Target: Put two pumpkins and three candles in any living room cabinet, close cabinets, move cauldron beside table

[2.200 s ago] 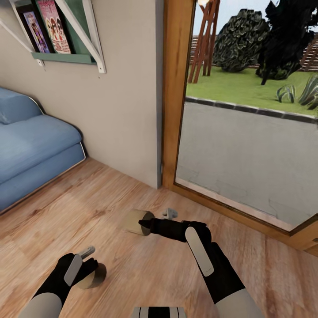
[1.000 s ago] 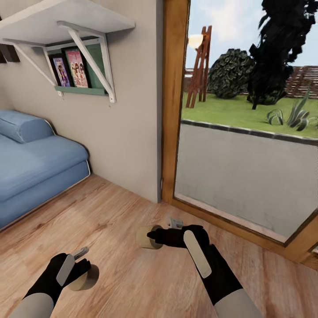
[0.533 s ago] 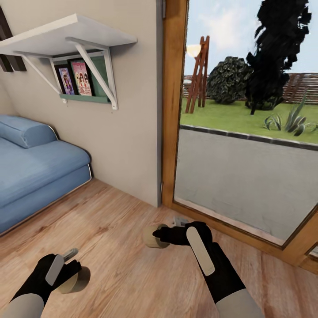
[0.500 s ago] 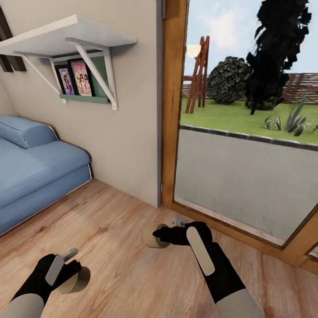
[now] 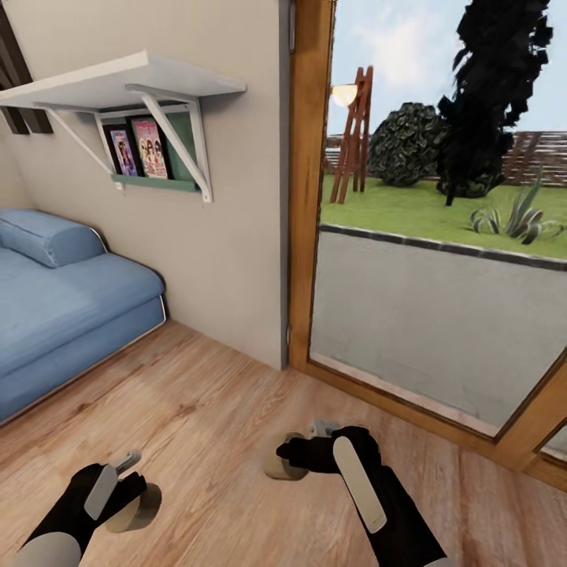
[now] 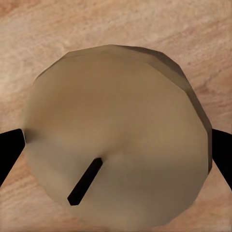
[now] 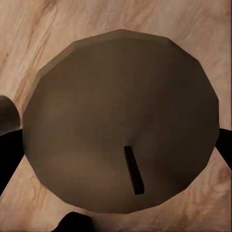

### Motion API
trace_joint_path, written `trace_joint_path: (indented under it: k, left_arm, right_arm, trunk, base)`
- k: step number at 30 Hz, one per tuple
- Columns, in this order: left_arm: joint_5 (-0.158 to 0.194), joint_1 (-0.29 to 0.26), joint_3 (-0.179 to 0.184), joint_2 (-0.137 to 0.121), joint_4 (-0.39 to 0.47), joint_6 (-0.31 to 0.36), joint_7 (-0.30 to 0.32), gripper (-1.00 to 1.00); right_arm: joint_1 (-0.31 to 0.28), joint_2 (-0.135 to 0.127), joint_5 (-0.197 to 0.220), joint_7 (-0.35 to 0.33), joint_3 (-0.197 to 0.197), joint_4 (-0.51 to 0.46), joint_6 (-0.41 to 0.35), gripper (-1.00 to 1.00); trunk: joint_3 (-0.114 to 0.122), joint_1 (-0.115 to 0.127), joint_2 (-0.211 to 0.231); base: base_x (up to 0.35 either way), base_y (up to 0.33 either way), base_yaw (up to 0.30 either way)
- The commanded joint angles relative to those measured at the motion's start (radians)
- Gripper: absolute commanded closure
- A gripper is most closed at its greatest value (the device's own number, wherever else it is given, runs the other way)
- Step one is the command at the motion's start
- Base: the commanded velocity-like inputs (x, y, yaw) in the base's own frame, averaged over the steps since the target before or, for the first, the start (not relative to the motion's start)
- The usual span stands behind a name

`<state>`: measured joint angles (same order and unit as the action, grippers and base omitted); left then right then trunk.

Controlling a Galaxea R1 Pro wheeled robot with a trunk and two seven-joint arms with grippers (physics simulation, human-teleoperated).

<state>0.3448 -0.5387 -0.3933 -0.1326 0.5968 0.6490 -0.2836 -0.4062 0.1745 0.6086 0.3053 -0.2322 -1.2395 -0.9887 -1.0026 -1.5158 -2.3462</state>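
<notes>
Candles are in hand on both sides: one candle point(image 5: 135, 505) sits clamped in the left gripper point(image 5: 126, 482) low above the wooden floor point(image 5: 205, 394), and a second candle point(image 5: 282, 457) is gripped by the right gripper point(image 5: 303, 449) further forward, near the glass door point(image 5: 425, 299); the left wrist view looks straight at the flat wick end of its candle point(image 6: 116, 140), with dark fingers point(image 6: 9, 150) pressing its round flank from opposite sides; the right wrist view shows the same for the other candle point(image 7: 121, 125), though the fingertips point(image 7: 7, 154) there are only partly visible, so contact on the far side is probably firm but hard to confirm. These read as short, stiff, light wax-like cylinders; they should carry without sagging, yet the smooth curved wall may slip or roll if the squeeze is off-centre. The best hold is across the middle of the flank, as both jaws seem to have now; the thin wick looks fragile and is best left untouched. A blue sofa point(image 5: 55, 291) and a wall shelf point(image 5: 126, 79) stand to the left.
</notes>
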Motion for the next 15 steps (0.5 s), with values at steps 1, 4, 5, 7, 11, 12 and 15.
trace_joint_path:
  k: [1, 4, 5, 7, 11, 12, 15]
  left_arm:
    - [-0.001, 0.001, 0.0, 0.001, -0.028, -0.038, 0.001, 1.0]
    - [-0.002, 0.005, 0.004, 0.002, -0.118, -0.17, 0.003, 1.0]
    - [-0.002, 0.006, 0.005, 0.002, -0.131, -0.19, 0.003, 1.0]
    - [-0.003, 0.006, 0.007, 0.003, -0.144, -0.212, 0.004, 1.0]
    - [-0.003, 0.007, 0.008, 0.004, -0.152, -0.223, 0.003, 1.0]
    - [-0.002, 0.007, 0.008, 0.003, -0.152, -0.222, 0.004, 1.0]
    - [-0.002, 0.008, 0.008, 0.007, -0.159, -0.224, 0.004, 1.0]
  right_arm:
    - [0.01, 0.0, 0.001, 0.003, -0.001, 0.0, 0.001, 1.0]
    - [0.051, -0.001, 0.0, 0.007, 0.001, 0.0, 0.019, 1.0]
    - [0.065, -0.008, 0.0, 0.007, -0.001, 0.001, 0.04, 1.0]
    - [0.095, -0.033, 0.0, 0.005, -0.005, 0.004, 0.1, 1.0]
    - [0.135, -0.079, 0.004, 0.001, -0.011, 0.006, 0.189, 1.0]
    - [0.141, -0.084, 0.004, 0.001, -0.012, 0.006, 0.198, 1.0]
    - [0.151, -0.09, 0.004, 0.0, -0.014, 0.014, 0.214, 1.0]
  trunk:
    - [0.003, 0.004, 0.007]
    - [0.013, 0.016, 0.028]
    - [0.016, 0.019, 0.035]
    - [0.022, 0.027, 0.049]
    - [0.035, 0.042, 0.077]
    - [0.038, 0.046, 0.084]
    - [0.047, 0.058, 0.105]
  base:
    - [-0.008, 0.0, 0.0]
    - [-0.003, 0.0, 0.0]
    - [-0.001, 0.0, 0.0]
    - [0.0, 0.0, 0.0]
    - [0.0, 0.0, 0.0]
    - [0.0, 0.0, 0.0]
    - [0.0, 0.0, 0.0]
